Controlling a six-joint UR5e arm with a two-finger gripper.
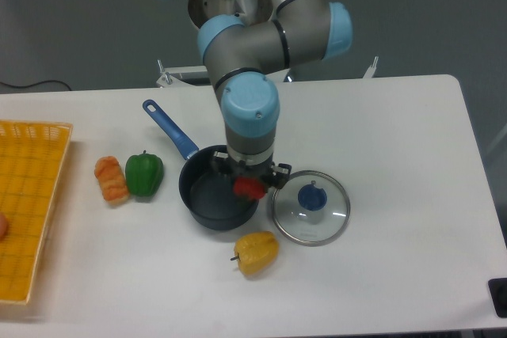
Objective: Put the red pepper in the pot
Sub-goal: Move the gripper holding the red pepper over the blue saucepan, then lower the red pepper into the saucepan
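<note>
My gripper [249,184] hangs over the right rim of the pot [207,199], shut on the small red pepper [249,187]. The pepper shows just below the wrist, above the pot's right edge. The pot is a dark round saucepan whose long blue handle [169,128] points back and to the left. Nothing shows in the part of the pot's inside that I can see. The fingers are mostly hidden by the wrist and the pepper.
A glass lid [310,206] with a blue knob lies just right of the pot. A yellow pepper [256,251] sits in front of it. A green bell pepper [143,173] and an orange vegetable [112,179] lie to the left, next to a yellow basket [28,203].
</note>
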